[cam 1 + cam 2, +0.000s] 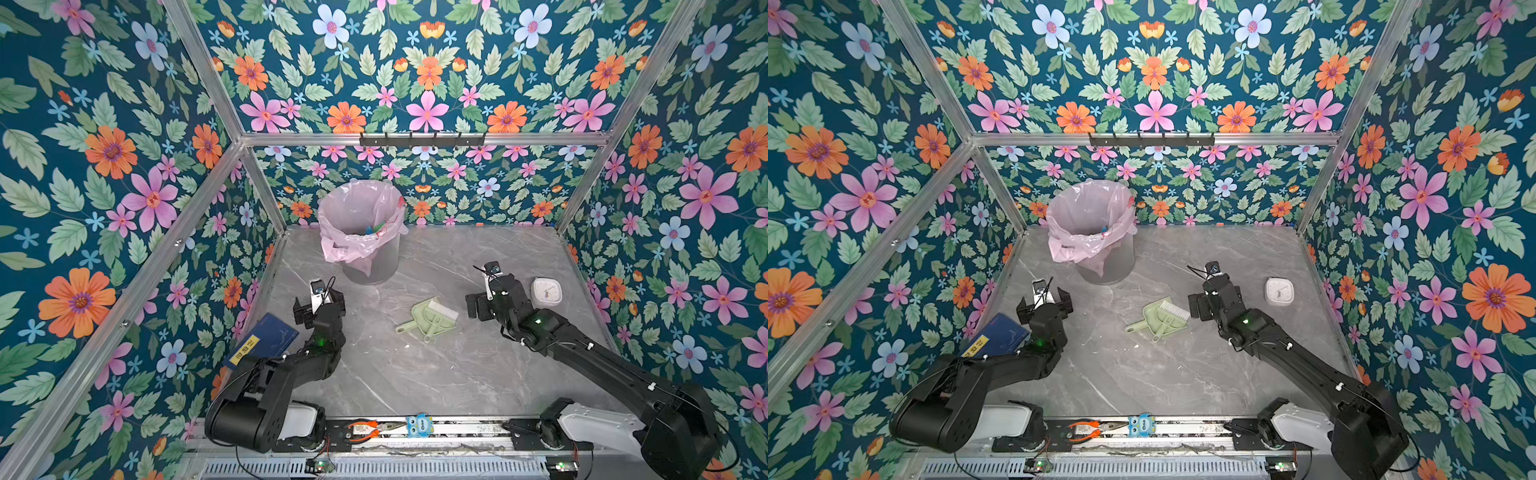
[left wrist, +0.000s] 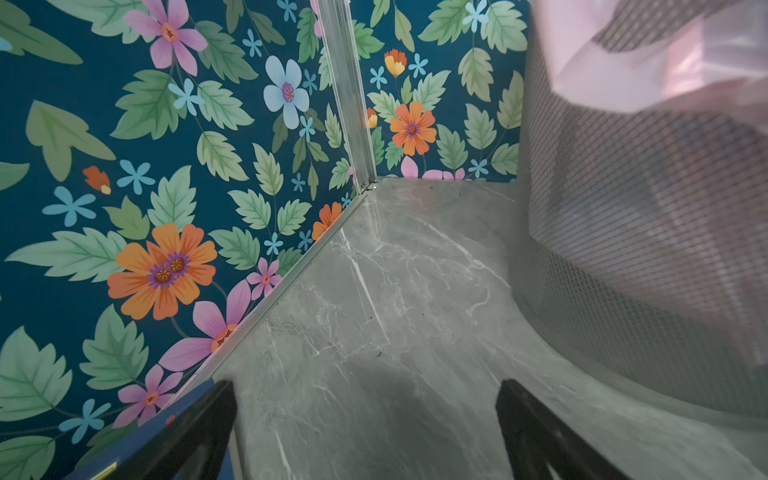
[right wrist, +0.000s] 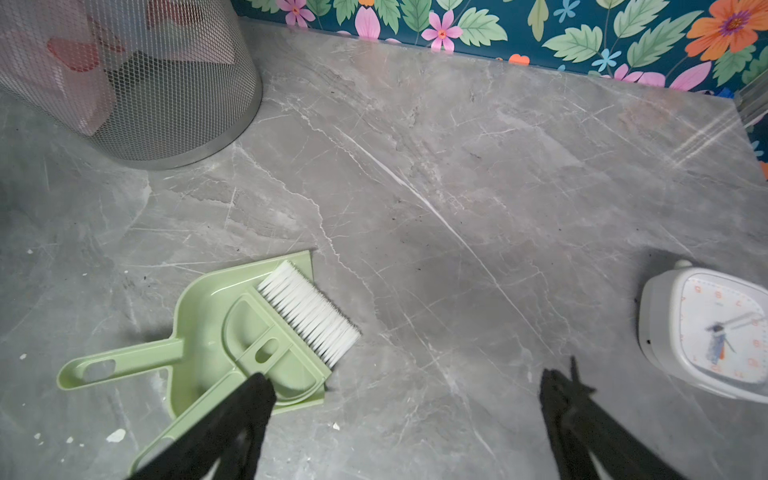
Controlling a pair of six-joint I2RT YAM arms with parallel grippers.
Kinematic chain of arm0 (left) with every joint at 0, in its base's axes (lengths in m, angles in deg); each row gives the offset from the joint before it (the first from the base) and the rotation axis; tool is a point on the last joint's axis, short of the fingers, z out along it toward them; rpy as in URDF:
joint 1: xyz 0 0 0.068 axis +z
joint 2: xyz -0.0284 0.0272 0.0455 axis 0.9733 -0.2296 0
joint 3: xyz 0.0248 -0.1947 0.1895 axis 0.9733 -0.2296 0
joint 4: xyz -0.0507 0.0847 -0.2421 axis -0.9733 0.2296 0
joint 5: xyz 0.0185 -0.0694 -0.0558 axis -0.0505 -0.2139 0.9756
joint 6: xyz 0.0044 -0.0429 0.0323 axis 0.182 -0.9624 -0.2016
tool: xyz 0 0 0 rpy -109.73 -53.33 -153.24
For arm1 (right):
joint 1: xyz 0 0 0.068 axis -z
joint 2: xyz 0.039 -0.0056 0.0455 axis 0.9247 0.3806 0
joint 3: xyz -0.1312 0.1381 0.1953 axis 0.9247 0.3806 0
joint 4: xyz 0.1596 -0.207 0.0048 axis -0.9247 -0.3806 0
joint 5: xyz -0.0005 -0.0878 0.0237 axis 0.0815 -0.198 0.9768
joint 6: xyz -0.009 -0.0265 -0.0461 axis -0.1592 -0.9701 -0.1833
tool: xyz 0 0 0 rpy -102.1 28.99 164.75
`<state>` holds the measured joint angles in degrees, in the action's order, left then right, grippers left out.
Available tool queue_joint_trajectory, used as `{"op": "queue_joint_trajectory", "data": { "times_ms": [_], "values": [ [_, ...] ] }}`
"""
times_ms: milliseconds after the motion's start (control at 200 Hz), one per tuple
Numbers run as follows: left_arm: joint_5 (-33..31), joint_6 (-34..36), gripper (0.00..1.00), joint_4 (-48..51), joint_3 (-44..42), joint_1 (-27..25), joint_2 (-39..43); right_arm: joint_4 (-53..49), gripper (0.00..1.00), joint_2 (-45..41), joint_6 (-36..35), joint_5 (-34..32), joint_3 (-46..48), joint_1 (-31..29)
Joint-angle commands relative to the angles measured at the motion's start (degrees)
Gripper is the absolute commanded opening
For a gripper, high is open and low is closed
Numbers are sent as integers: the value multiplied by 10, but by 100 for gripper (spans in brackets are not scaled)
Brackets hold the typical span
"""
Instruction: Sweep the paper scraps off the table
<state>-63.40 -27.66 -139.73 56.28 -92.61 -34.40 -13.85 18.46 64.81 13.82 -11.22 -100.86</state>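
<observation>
Nearest the lens the front rail (image 1: 457,429) is seen, orange pliers (image 1: 365,430) and a blue owl tag (image 1: 419,424) laid on it. Beyond it the worktop (image 1: 415,374) is left mostly bare around the dustpan, so wide room is offered there. Its left, back and right edges are shut in by floral walls (image 1: 124,166) and aluminium posts (image 1: 264,187). A blue book (image 1: 266,337) is leant at the left edge, a white clock (image 1: 546,292) is set near the right edge, and the mesh bin (image 1: 374,270) with its pink liner (image 1: 357,208) is stood at the back, left of centre. Bits of litter (image 1: 376,227) are spotted inside that liner, green and blue; the paper scraps, tiny white flecks (image 3: 116,435), are noticed on the marble. The pale green dustpan (image 1: 422,318) is laid mid-worktop, the brush (image 1: 444,311) resting in it, bristles poking past its open edge.

The left arm (image 1: 320,345) is folded close to its base, wrist raised beside the book; the left fingers (image 2: 536,432) are spread wide, nothing between them, pointed at the gap between wall and bin. The right arm (image 1: 582,349) is stretched long, wrist between dustpan and clock. The right fingers (image 3: 582,424) are likewise held wide apart and empty; one is seen across the brush handle in the wrist view, though contact cannot be judged.
</observation>
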Motion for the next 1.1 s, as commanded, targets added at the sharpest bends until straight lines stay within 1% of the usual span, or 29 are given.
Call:
{"op": "queue_joint_trajectory", "data": {
  "times_ms": [0, 45, 140, 215, 260, 310, 325, 355, 370, 385, 405, 420, 475, 535, 560, 580, 610, 655, 700, 760, 820, 850, 860, 905, 955, 975, 1015, 1065, 1095],
  "values": [
    [56, 15, 100, -172, -27, 33, -62, 16, 100, -9, -26, -39, 6, 5],
    [58, 35, 100, -231, -27, 37, -99, 35, 100, -12, -40, -51, 14, 9],
    [76, 23, 100, -221, -28, 43, -102, 111, 100, -25, -77, -103, 54, 22],
    [113, 2, 100, -214, -34, 67, -93, 158, 100, -31, -93, -129, 86, 61],
    [146, -11, 100, -195, -31, 82, -89, 184, 100, -34, -94, -126, 107, 97],
    [217, -23, 100, -160, -25, 101, -100, 218, 100, -34, -89, -113, 131, 138],
    [231, -18, 100, -178, -19, 106, -118, 224, 100, -33, -84, -110, 137, 149],
    [215, -6, 100, -224, -11, 108, -147, 233, 100, -30, -70, -102, 144, 167],
    [214, -10, 100, -204, -5, 108, -142, 242, 100, -27, -67, -98, 148, 174],
    [222, -24, 100, -157, 3, 111, -129, 256, 99, -23, -65, -97, 153, 180],
    [230, -38, 100, -102, 12, 117, -110, 276, 100, -15, -65, -99, 162, 187],
    [236, -44, 100, -90, 14, 123, -107, 291, 100, -9, -66, -101, 168, 191],
    [246, -31, 100, -167, 3, 131, -133, 352, 100, 23, -69, -106, 192, 205],
    [249, -42, 100, -128, 4, 131, -116, 441, 100, 69, -88, -111, 224, 213],
    [247, -42, 100, -135, 3, 131, -119, 491, 100, 92, -96, -120, 243, 214],
    [246, -36, 100, -151, 2, 131, -124, 568, 100, 110, -120, -124, 256, 218],
    [245, -31, 100, -163, 2, 131, -130, 593, 100, 120, -134, -139, 261, 215],
    [247, -34, 100, -142, 4, 131, -123, 619, 100, 133, -120, -59, 275, 247],
    [245, -32, 100, -154, 4, 130, -128, 650, 100, 152, -103, -32, 278, 273],
    [244, -33, 100, -143, 5, 129, -124, 575, 100, 131, -72, 7, 263, 295],
    [244, -32, 100, -156, 4, 130, -129, 669, 100, 164, -63, 73, 298, 327],
    [244, -32, 100, -149, 5, 130, -126, 735, 100, 187, -65, 70, 307, 332],
    [244, -33, 100, -147, 5, 129, -125, 727, 100, 183, -64, 71, 306, 332],
    [244, -31, 100, -155, 4, 129, -128, 607, 99, 152, -55, 93, 280, 333],
    [244, -32, 100, -150, 5, 130, -126, 699, 100, 182, -69, 89, 296, 334],
    [244, -31, 100, -154, 4, 130, -128, 692, 100, 177, -69, 89, 295, 333],
    [246, -32, 100, -151, 4, 129, -126, 619, 100, 154, -57, 93, 283, 334],
    [246, -31, 100, -154, 4, 130, -128, 691, 100, 179, -70, 87, 296, 333],
    [246, -32, 100, -152, 4, 130, -127, 675, 100, 171, -69, 84, 295, 332]
  ]
}}
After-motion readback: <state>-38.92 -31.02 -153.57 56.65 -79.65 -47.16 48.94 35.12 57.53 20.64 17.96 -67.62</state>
